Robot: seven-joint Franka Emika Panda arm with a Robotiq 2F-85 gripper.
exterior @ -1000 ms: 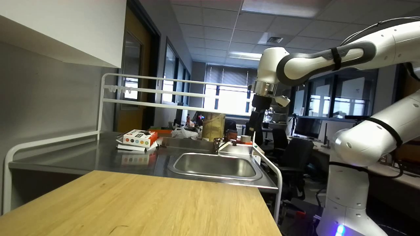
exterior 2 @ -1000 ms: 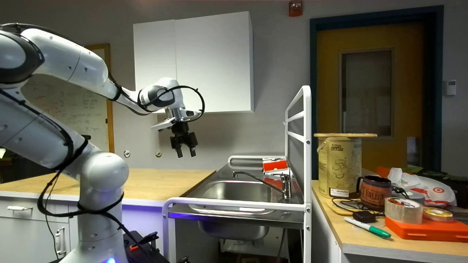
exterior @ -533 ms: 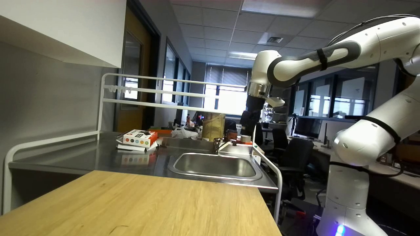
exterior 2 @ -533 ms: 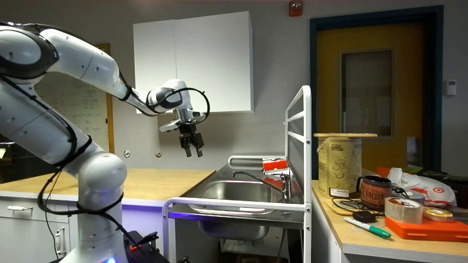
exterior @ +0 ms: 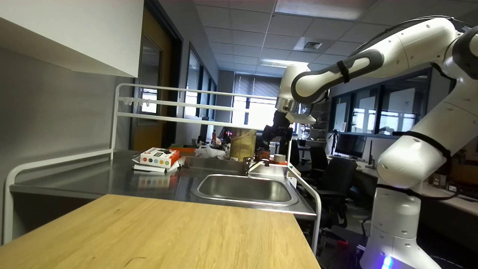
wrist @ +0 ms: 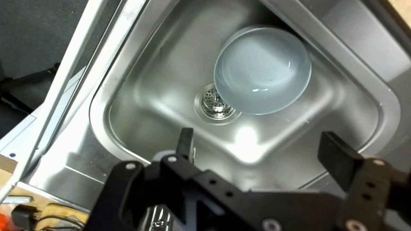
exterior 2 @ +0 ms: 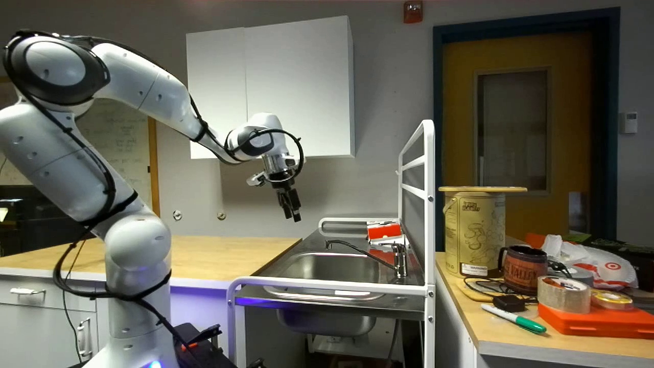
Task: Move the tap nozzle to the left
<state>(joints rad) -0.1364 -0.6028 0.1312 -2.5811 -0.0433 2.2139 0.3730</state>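
The tap nozzle (exterior 2: 364,252) is a slim dark spout that reaches from the chrome tap body (exterior 2: 400,260) out over the steel sink (exterior 2: 282,271). The tap (exterior: 246,165) also stands behind the sink in an exterior view. My gripper (exterior 2: 291,213) is in the air above and to the right of the tap there, tilted and touching nothing. In the wrist view my gripper (wrist: 257,144) is open and empty, with its fingers wide apart over the sink. A piece of chrome tap (wrist: 159,219) shows below it; the spout is mostly hidden behind the gripper.
A pale bowl (wrist: 261,70) sits in the sink beside the drain. White rack rails (exterior 2: 332,284) run round the counter. Boxes (exterior: 155,157) lie on the steel counter. A wooden tabletop (exterior: 168,231) adjoins it. A wall cabinet (exterior 2: 299,87) hangs above. A mug (exterior 2: 525,268) stands on a side table.
My arm has carried the gripper closer to the sink and tap, and the gripper has turned and tilted. Its fingers now show apart in both directions of turn. The tap nozzle has not moved.
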